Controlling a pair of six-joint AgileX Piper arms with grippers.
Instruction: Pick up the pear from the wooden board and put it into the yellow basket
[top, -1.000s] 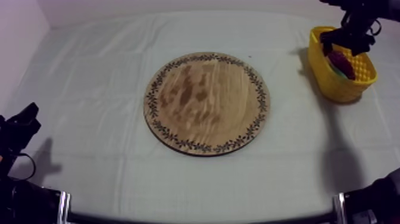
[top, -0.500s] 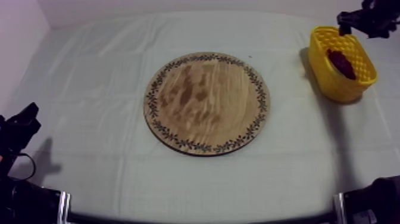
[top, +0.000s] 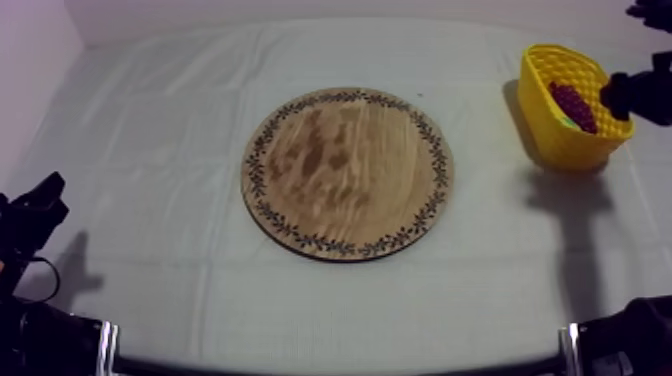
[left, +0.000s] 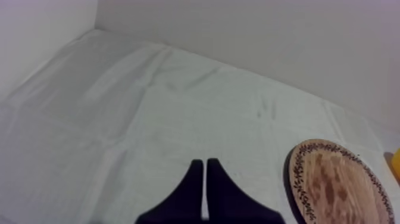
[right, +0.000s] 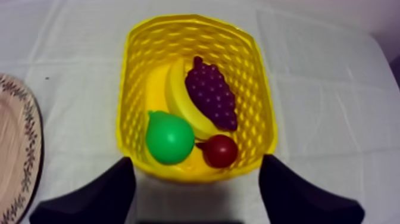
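Pear lies in yellow basket, far right (beside banana, grapes, small red fruit). Right gripper over basket's rim, fingers apart, holding nothing. Left gripper near left, fingers together.

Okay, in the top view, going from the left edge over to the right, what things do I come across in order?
left gripper → wooden board → yellow basket
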